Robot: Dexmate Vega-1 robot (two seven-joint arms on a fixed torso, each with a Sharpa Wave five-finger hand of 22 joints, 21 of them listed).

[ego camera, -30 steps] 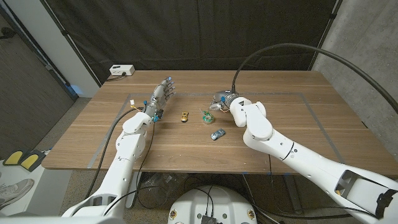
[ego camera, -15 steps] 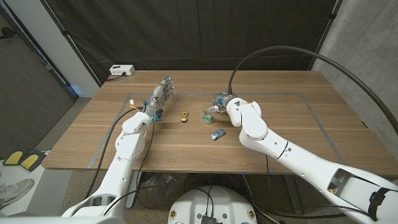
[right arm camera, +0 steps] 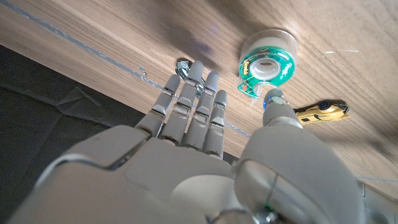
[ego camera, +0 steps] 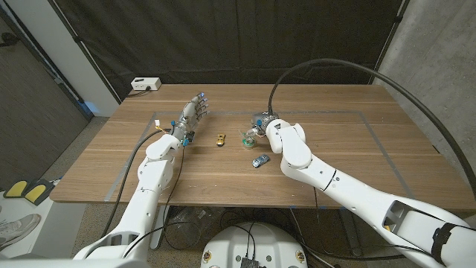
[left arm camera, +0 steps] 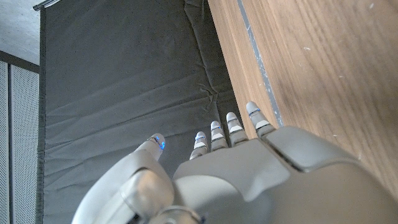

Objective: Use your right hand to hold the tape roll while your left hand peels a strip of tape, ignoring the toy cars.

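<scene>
— Head view first: what is hard to make out?

— My right hand (ego camera: 262, 123) is mostly hidden behind my own wrist and forearm, so from here I cannot tell how its fingers sit. The tape roll (ego camera: 248, 138), in a green dispenser, lies on the wooden table (ego camera: 357, 160) just beside that hand, toward my left. A yellow toy car (ego camera: 220, 138) sits to the roll's left and a blue toy car (ego camera: 259, 160) on the near side of it. My left hand (ego camera: 193, 113) stands well apart from the roll, fingers straight, holding nothing.

— Left wrist view?

— My left hand (left arm camera: 249, 171) shows from the palm side, fingertips (left arm camera: 214, 127) extended side by side along the table's edge, a dark curtain (left arm camera: 118, 74) beyond. Its palm is in view.

— Right wrist view?

— My right hand (right arm camera: 193, 137) is part closed and empty, fingers bent and the thumb set apart. The tape roll (right arm camera: 267, 62) lies past the thumb tip, near but not touched. The yellow toy car (right arm camera: 321, 111) is partly cut off by my thumb. A small silvery thing by my fingertips (right arm camera: 186, 71) is too hidden to name.
</scene>
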